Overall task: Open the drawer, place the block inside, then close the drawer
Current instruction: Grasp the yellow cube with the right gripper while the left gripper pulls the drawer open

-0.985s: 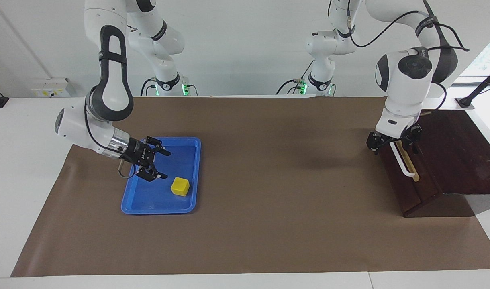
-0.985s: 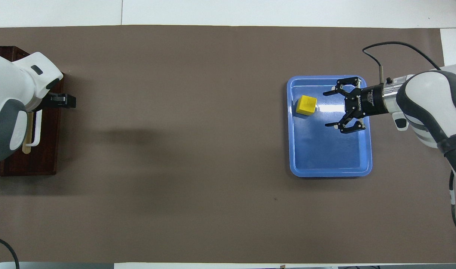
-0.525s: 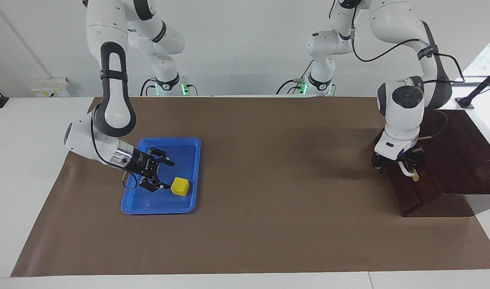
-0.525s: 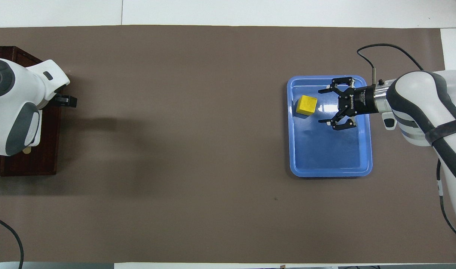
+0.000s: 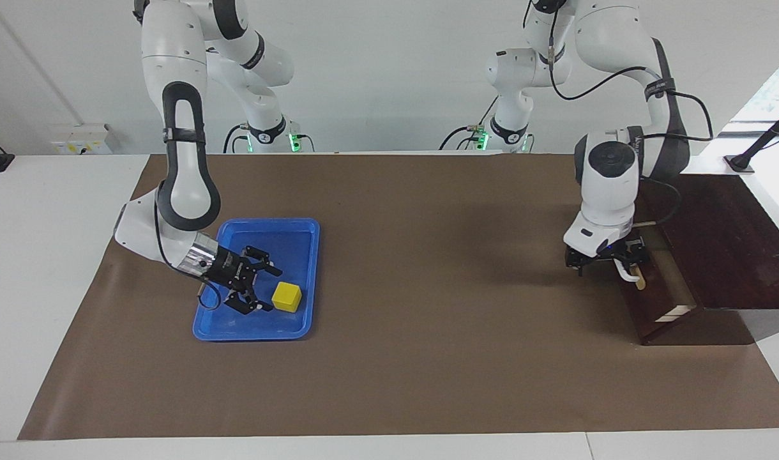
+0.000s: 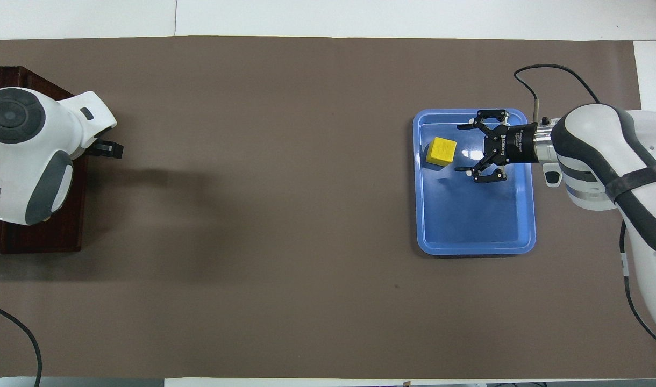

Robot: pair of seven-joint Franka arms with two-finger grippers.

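Two end effectors work: right end effector [image 5: 267, 290] gapes beside block [image 5: 287, 297] at tray's [image 5: 302, 327] 12 o'clock; left end effector [image 5: 610, 263] at handle [image 5: 627, 273], grip unreadable, drawer [image 5: 661, 300] slightly open

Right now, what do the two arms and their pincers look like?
Both arms are glossy white with dark grey joint bands and round caps. The right pincer is black, skeletal, with white lettering on its cylinder and a thin black cable. The left pincer is small, black, with a black cable along its arm.
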